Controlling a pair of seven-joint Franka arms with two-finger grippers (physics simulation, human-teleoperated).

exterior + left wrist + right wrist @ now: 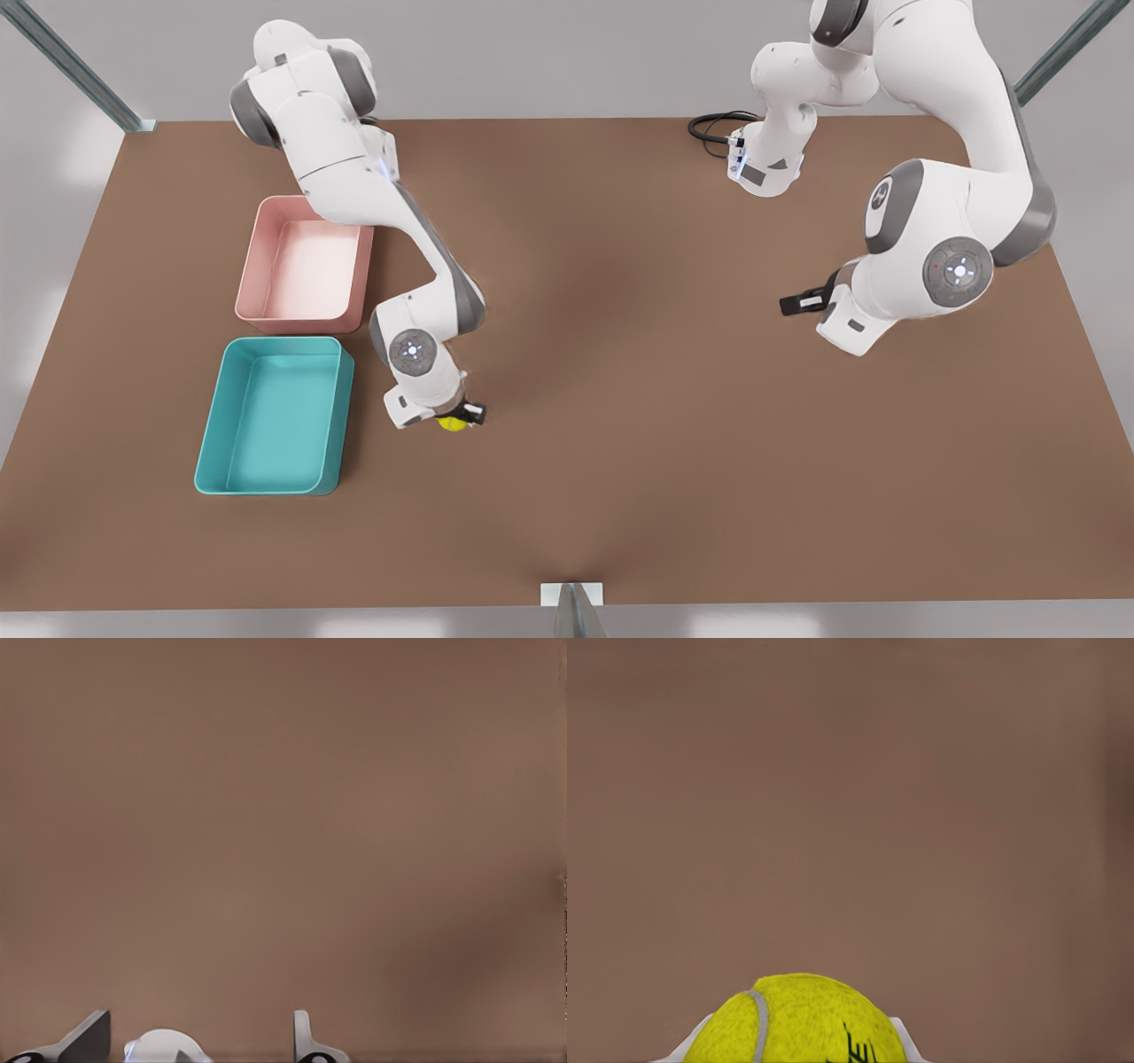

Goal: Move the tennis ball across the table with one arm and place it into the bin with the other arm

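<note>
Right gripper [461, 416]: closing on the tennis ball [452, 423], fingers hugging both sides of it in the right wrist view [799, 1020]; sitting low over the table [620, 399] on the front view's left, just beside the teal bin [332, 416].
Left gripper [797, 303]: hanging over bare table on the front view's right, well apart from the ball; fingers spread with nothing between them in the left wrist view [199, 1041]; this arm is waiting.
Tennis ball: sitting between the right gripper's fingers, at or just above the tabletop, can't tell if lifted; pale seam and dark print showing in the right wrist view.
Bins: teal bin nearer the camera, pink bin [261, 266] behind it, both open-topped with nothing seen inside, both on the front view's left.
Key relation: teal bin lying just to the front view's left of the held ball, its near wall close to the gripper; pink bin sitting farther back, past the arm's elbow; right arm is by far the nearer arm to either bin.
Step judged: ball already looking carried across, right arm doing the bin half; task more than halfway.
Next move needing: lifting clear of the bin wall, shifting toward the front view's left, releasing over the bin's inside.
Risk: ball clipping the rim or bouncing out if dropped from high.
</note>
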